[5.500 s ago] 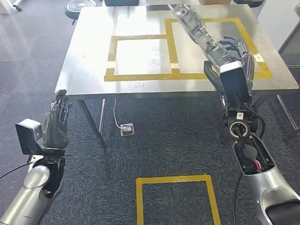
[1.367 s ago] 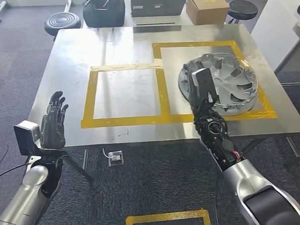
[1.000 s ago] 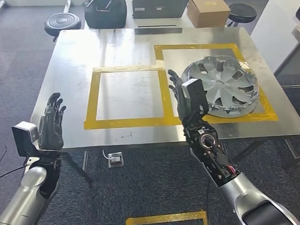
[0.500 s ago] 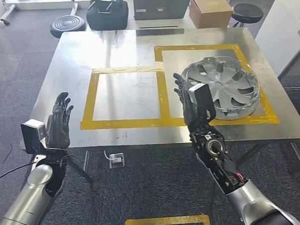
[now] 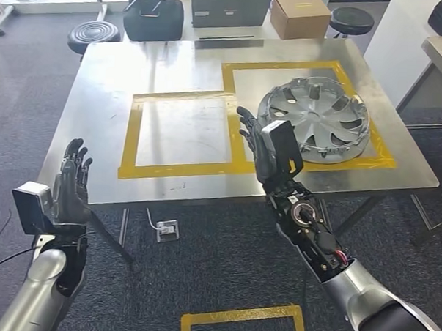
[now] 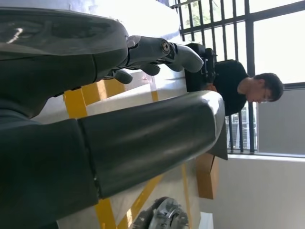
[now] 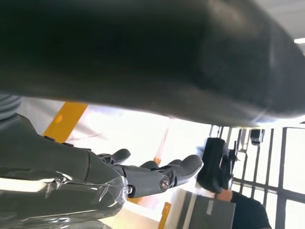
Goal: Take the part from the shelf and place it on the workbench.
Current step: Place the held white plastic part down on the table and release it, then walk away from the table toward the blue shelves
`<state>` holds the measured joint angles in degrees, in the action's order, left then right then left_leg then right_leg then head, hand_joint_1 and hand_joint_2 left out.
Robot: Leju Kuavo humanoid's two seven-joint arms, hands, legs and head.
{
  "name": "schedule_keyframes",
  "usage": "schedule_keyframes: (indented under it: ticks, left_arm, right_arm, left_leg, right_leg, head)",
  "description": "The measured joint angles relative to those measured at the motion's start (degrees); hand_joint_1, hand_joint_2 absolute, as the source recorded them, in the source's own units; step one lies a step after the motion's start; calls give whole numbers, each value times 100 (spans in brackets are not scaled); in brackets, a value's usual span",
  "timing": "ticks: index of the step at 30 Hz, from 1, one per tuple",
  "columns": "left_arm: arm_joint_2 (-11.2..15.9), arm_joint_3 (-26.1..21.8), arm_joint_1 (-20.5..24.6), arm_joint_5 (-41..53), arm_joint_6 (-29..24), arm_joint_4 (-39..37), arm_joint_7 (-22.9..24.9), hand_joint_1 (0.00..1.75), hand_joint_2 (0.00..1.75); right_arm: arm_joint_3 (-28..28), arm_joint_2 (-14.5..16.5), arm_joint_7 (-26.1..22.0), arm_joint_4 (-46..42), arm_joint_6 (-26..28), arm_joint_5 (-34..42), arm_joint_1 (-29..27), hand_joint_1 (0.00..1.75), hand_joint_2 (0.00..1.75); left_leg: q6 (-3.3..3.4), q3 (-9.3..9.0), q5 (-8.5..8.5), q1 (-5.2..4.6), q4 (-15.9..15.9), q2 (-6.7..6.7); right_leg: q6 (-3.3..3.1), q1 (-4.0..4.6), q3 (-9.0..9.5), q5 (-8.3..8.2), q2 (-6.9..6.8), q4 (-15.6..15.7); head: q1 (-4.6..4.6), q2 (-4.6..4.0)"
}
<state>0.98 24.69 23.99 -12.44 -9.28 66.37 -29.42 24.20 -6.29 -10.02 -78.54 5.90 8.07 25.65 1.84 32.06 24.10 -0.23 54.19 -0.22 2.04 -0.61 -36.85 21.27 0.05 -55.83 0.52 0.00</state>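
Part [image 5: 313,115] (a silver wheel cover) lies flat on the workbench [image 5: 112,80] inside the taped square by its right edge: placement looks done. Right hand [image 5: 256,146] empty with fingers spread, beside it. Left hand [image 5: 71,182] likewise empty and spread, off the near-left corner.

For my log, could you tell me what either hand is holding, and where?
Nothing: the left hand and right hand are open; the wheel cover lies on the workbench.

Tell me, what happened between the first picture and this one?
The right hand carried the silver wheel cover in, laid it flat inside the right yellow-taped square on the metal workbench, let go, and drew back to the cover's left, fingers apart. The left hand stayed raised, holding nothing, off the near-left edge.
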Motion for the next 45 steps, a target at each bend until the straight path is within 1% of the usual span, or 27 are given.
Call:
schedule_keyframes:
  ticks: [1,3,4,5,6,7,9,11,13,15,17,19,20,21,22,24,26,29,31,34,35,36,37,39,41,44,45]
  left_arm:
    - [-2,-1,0,0,-1,5,1,0,0]
    - [-5,-1,-11,0,-1,10,1,0,0]
    - [-6,-1,-24,0,-1,11,1,0,0]
    - [-6,-1,-40,0,-1,11,1,0,0]
    - [-6,-1,-56,0,-1,11,1,0,0]
    - [-6,-1,-68,0,-1,12,1,0,0]
    - [-6,-2,-72,0,-1,20,1,0,0]
    - [-6,-4,-69,0,-1,37,1,0,0]
    - [-5,-5,-71,0,-1,50,2,0,0]
    - [0,-6,-71,0,-1,55,2,0,0]
    - [7,-7,-68,0,-1,61,2,0,0]
    - [13,-8,-80,0,-1,64,3,0,0]
    - [15,-8,-90,0,-2,64,4,0,0]
    - [17,-8,-95,0,-4,64,4,0,0]
    - [19,-8,-95,0,-5,64,5,0,0]
    - [23,-8,-86,0,-8,69,5,0,0]
    - [26,-8,-75,1,-9,91,5,0,0]
    - [29,-8,-62,3,-4,116,5,0,0]
    - [28,-8,-52,7,14,127,10,0,0]
    - [25,-8,-43,9,34,132,19,0,0]
    - [25,-8,-44,9,42,131,20,0,0]
    - [25,-8,-45,9,53,131,20,0,0]
    - [25,-8,-45,9,65,130,20,0,0]
    - [25,-8,-40,12,84,129,16,0,0]
    - [25,-8,-22,16,91,130,8,0,0]
    - [24,-8,-8,20,98,130,-2,0,0]
    - [25,-8,-5,20,98,129,-2,0,0]
  right_arm:
    - [0,0,-1,-1,0,1,1,0,0]
    - [4,0,2,-2,-3,2,-8,0,0]
    - [8,0,4,-2,-4,2,-18,0,0]
    - [13,0,6,-2,-5,2,-28,0,0]
    - [15,0,7,-2,-3,2,-36,0,0]
    - [18,0,7,-2,-2,2,-39,0,0]
    - [22,0,6,-9,-2,2,-34,0,0]
    - [24,0,5,-26,-2,2,-33,0,0]
    - [27,0,5,-37,-2,2,-38,0,0]
    - [30,0,5,-41,-1,0,-31,0,0]
    - [30,0,5,-45,1,-1,-23,0,0]
    - [33,0,7,-45,-1,0,-25,0,0]
    - [36,0,7,-45,-5,1,-28,0,0]
    - [38,0,7,-45,-7,1,-29,0,0]
    - [38,0,8,-45,-8,2,-28,0,0]
    - [38,0,7,-45,-10,2,-23,0,0]
    - [37,0,7,-45,-13,2,-14,0,0]
    - [36,-1,7,-45,-26,1,-7,0,0]
    - [28,-2,7,-45,-28,-1,-1,0,0]
    - [23,-2,8,-41,-30,-3,-1,0,0]
    - [24,-2,8,-38,-29,-3,-10,0,0]
    - [25,-2,4,-34,-29,-5,-18,0,0]
    - [23,-2,-2,-31,-27,-9,-21,0,0]
    - [20,-2,-16,-31,-26,-20,-19,0,0]
    - [20,-2,-28,-36,-26,-26,-19,0,0]
    - [21,-2,-31,-41,-26,-33,-28,0,0]
    - [21,-2,-29,-41,-24,-39,-24,0,0]
  left_leg:
    - [26,25,-52,19,-33,8]
    - [58,107,-128,23,-44,15]
    - [59,154,-162,23,-41,16]
    - [54,197,-193,22,-37,15]
    - [43,233,-220,23,-33,13]
    - [30,261,-243,25,-26,11]
    - [-10,309,-275,21,-4,8]
    - [-75,357,-333,11,15,7]
    - [-147,383,-408,3,6,1]
    - [-212,438,-310,3,95,-7]
    - [-274,664,98,20,633,-6]
    - [-314,990,538,35,1478,-3]
    - [-317,1073,626,38,1752,-3]
    - [-309,1045,599,36,1807,-3]
    - [-285,900,471,31,1622,-4]
    - [-189,399,143,5,809,-8]
    - [-105,58,5,-33,185,-11]
    - [-42,-1,-47,-45,-20,-1]
    - [18,5,-128,-4,-117,30]
    - [68,91,-228,14,-150,52]
    - [67,135,-255,14,-138,52]
    - [61,180,-280,16,-121,52]
    - [50,226,-303,20,-99,51]
    - [15,309,-338,28,-41,47]
    - [-47,399,-397,17,15,42]
    - [-154,484,-535,-1,18,33]
    - [-188,521,-500,1,48,28]
  right_leg:
    - [25,1,-95,199,3,-225]
    - [66,-10,-365,751,2,-1044]
    - [86,-13,-460,954,2,-1450]
    - [100,-16,-469,1044,1,-1677]
    - [109,-22,-364,1021,0,-1662]
    - [112,-32,-135,902,-1,-1389]
    - [104,-44,472,652,3,-495]
    - [59,-22,809,565,21,66]
    - [-1,-1,818,535,28,143]
    - [-78,-28,785,464,-1,178]
    - [-166,-50,715,389,-27,205]
    - [-207,-36,613,332,-30,193]
    - [-209,-28,566,307,-30,184]
    - [-209,-19,526,286,-31,173]
    - [-207,-8,496,270,-30,161]
    - [-199,16,462,252,-28,140]
    - [-157,22,433,218,-29,133]
    - [-48,1,386,164,-27,150]
    - [11,11,280,372,-16,-42]
    - [81,-2,-63,1066,-8,-1139]
    - [104,-12,-134,1192,-9,-1457]
    - [123,-23,-122,1212,-10,-1589]
    - [138,-37,6,1118,-11,-1468]
    - [151,-67,500,809,-11,-674]
    - [127,-58,893,657,14,8]
    - [21,-37,904,596,35,158]
    - [-30,-46,868,544,23,170]
  head:
    - [24,0]
    - [89,0]
    - [116,0]
    - [136,0]
    - [157,0]
    - [184,0]
    - [239,0]
    - [258,0]
    - [251,0]
    - [228,0]
    - [162,0]
    - [87,0]
    - [59,0]
    - [32,0]
    - [11,0]
    - [-12,0]
    - [0,0]
    - [1,0]
    - [22,0]
    - [128,0]
    - [149,0]
    - [164,0]
    - [186,0]
    - [244,0]
    - [283,0]
    - [269,0]
    - [253,0]
